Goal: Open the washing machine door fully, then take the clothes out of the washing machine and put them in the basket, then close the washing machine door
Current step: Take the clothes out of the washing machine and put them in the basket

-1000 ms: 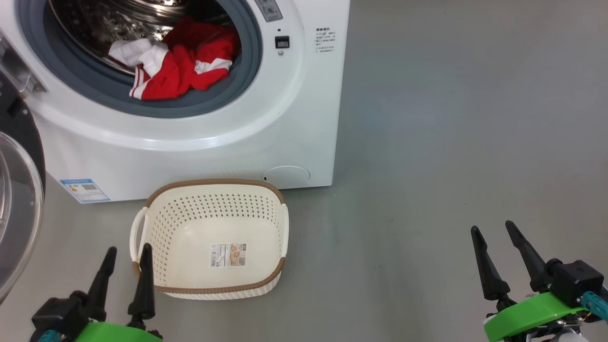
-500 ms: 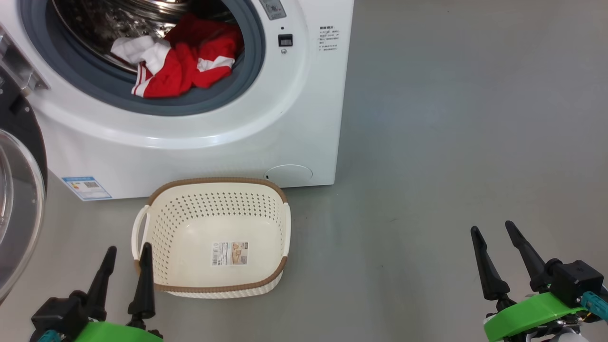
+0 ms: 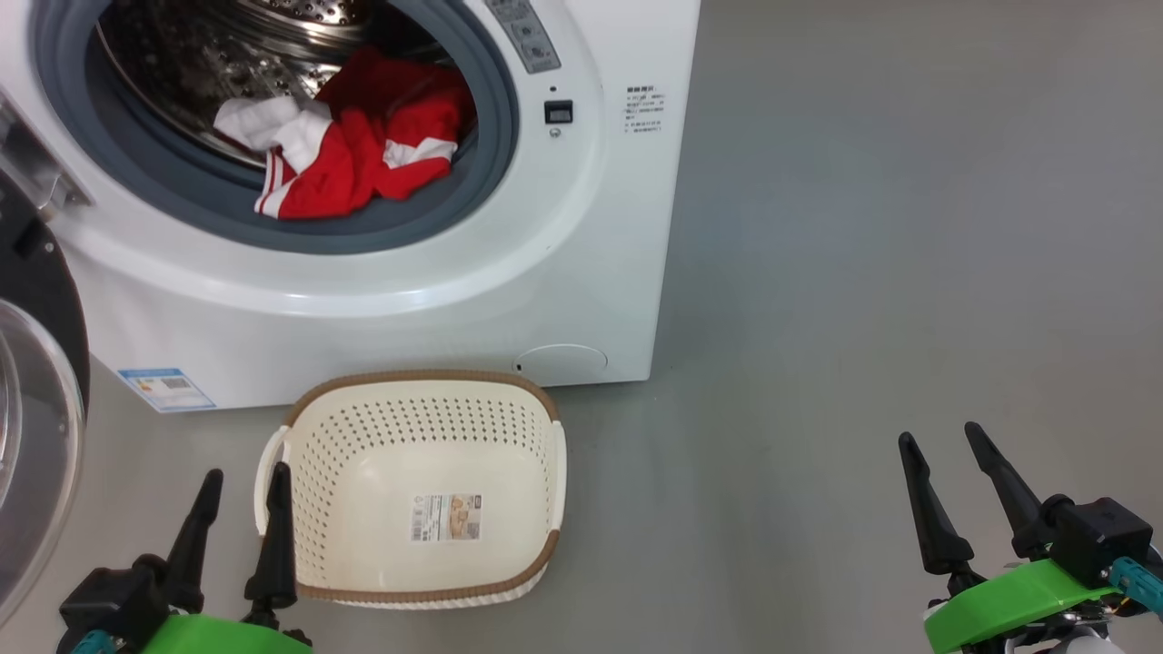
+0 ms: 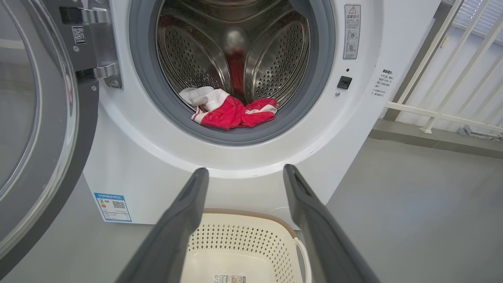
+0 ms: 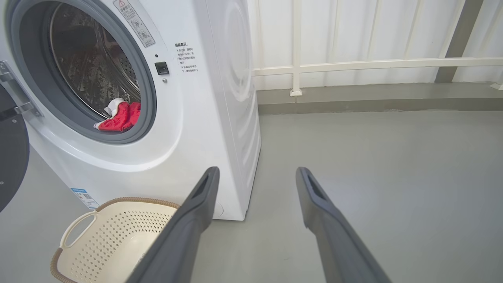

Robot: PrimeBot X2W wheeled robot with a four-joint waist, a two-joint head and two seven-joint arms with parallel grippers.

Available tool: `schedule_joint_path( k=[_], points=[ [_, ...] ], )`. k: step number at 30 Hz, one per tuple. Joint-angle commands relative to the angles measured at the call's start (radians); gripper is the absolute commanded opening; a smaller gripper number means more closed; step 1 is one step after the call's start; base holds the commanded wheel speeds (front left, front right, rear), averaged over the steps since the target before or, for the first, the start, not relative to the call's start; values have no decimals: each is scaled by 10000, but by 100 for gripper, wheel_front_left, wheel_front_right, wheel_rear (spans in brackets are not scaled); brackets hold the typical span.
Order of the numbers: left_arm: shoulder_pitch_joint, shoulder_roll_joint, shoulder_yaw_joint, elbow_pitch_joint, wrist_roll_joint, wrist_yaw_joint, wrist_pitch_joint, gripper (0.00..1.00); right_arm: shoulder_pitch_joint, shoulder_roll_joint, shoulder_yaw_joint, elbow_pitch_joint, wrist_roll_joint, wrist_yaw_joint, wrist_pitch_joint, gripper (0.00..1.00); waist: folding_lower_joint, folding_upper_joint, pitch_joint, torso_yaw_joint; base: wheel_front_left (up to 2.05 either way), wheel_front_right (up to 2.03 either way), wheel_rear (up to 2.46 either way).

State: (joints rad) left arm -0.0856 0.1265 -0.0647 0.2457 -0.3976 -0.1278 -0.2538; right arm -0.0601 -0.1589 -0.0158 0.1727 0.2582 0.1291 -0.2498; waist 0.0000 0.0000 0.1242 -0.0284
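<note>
The washing machine door [image 3: 41,409] stands swung out at 9 o'clock in the head view, black rim and glass bowl clear of the opening, so we judge the first step done. We take the step in hand to be fetching the clothes [image 3: 363,154]: the red and white bundle lies at 11 o'clock, at the front lip of the steel drum and partly draped onto the grey seal of the washing machine [image 3: 581,254]. The basket [image 3: 418,377] sits on the floor [image 3: 863,272] at about 6 o'clock, right in front of the machine and below the opening, holding only its paper label.

Our left gripper [image 3: 247,474] hovers at 7 o'clock, just beside the basket's near left corner, fingers apart and holding nothing. Our right gripper [image 3: 940,434] waits at 4 o'clock, well apart from everything, fingers likewise spread and empty. No reach has begun.

Next, we think, one arm must rise and go forward toward 12 o'clock, pass over the basket and into the opening, then pinch a thick fold of the bundle. The left looks better lined up. We should lift the fabric clear of the seal before drawing back, so it does not drag or snag
</note>
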Motion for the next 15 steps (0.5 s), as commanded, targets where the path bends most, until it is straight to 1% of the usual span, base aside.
schedule_joint_path(
  k=[1, 9, 12, 15],
  points=[
    [-245, 220, 342, -265, -6, -29, -80, 100, -133, -76, 227, -271, 28, 16, -120, 100, 0, 0, -16, 3, 97, -116, 19],
    [-238, 202, 329, -302, 13, -29, -80, 100, -121, -88, 252, -291, 38, 16, -120, 100, 0, 0, -37, 4, 101, -117, 16],
    [-233, 186, 367, -304, 17, -29, -80, 100, -120, -95, 284, -300, 49, 16, -120, 100, 0, 0, -39, 8, 74, -74, 0],
    [-241, 168, 343, -352, -14, -29, -80, 100, -126, -100, 309, -302, 57, 16, -120, 100, 0, 0, -47, 9, 33, -33, 0]
  ],
)
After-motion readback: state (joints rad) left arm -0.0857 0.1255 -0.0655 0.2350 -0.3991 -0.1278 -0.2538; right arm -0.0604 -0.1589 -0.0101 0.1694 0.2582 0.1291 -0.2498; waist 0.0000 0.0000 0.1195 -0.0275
